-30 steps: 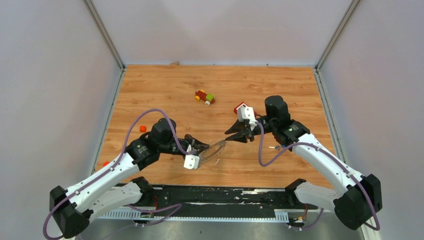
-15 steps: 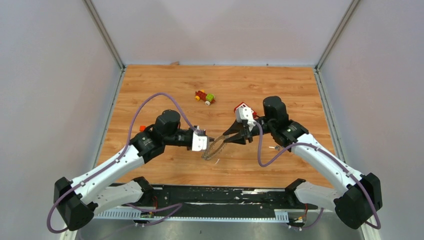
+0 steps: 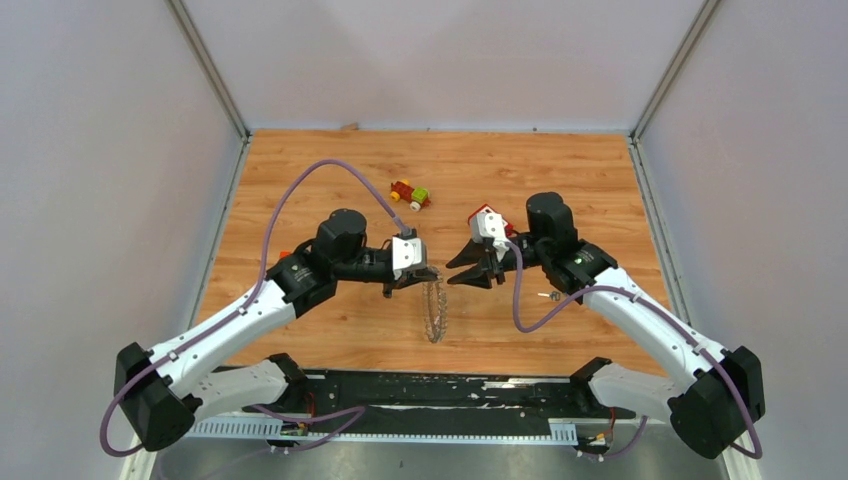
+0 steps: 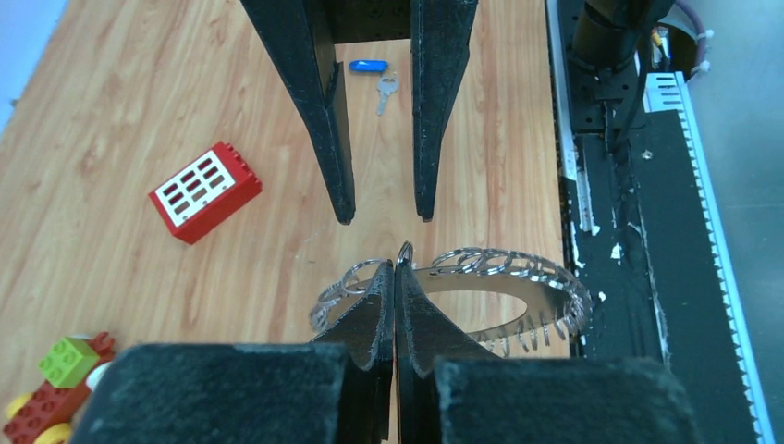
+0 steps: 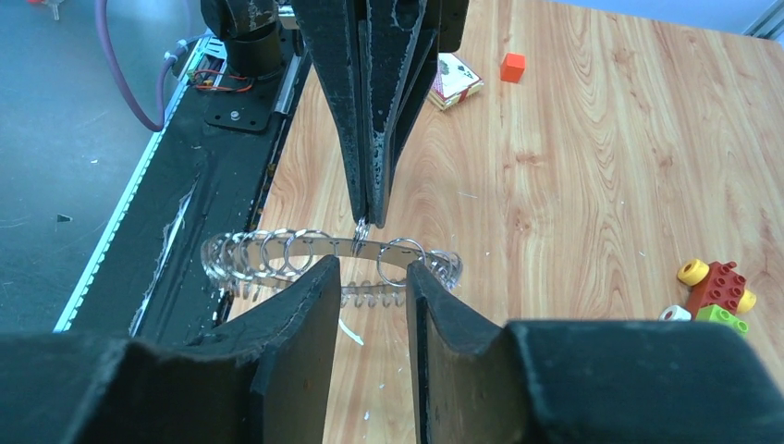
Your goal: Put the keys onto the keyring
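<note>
Left gripper (image 3: 428, 274): I'm keeping it clenched on keyring (image 3: 435, 311), now lifted and hanging edge-on, no longer flat | right gripper (image 3: 457, 272): closing, gripping nothing, facing ring | keys (image 4: 385, 91): lying on table (image 3: 330, 170), apart from ring | red block (image 4: 205, 191), toy (image 3: 410, 194): sitting behind.

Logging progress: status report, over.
Left gripper shut on large toothed metal keyring. Right gripper open, facing it. Small silver key, blue piece loose on table. Red block well aside.

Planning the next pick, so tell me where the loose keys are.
In the left wrist view the keys lie on the table beyond the right gripper, framed between its fingers; from above, right of centre beside the right arm.
</note>
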Motion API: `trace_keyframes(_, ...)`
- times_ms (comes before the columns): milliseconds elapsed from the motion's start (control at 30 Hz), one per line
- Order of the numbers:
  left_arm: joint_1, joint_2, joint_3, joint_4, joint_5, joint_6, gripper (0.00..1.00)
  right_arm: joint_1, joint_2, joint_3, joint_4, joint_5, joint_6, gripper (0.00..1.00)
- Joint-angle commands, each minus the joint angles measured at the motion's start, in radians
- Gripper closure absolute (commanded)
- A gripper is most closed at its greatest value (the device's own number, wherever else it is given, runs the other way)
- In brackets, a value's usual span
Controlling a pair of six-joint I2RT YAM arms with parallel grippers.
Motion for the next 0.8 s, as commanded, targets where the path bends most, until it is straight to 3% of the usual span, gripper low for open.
trace_keyframes(0,-0.002,0.003,0.047,0.083,0.027,-0.076,1.00,0.014,-0.012,0.031,0.023,-0.013,0.011,0.68)
trace_keyframes(267,-0.002,0.011,0.049,0.094,0.024,-0.101,1.00,0.029,0.008,0.029,0.022,-0.028,0.012,0.70)
trace_keyframes(767,-0.003,0.025,0.046,0.114,0.030,-0.125,1.00,0.063,0.036,0.041,0.035,0.031,0.027,0.82)
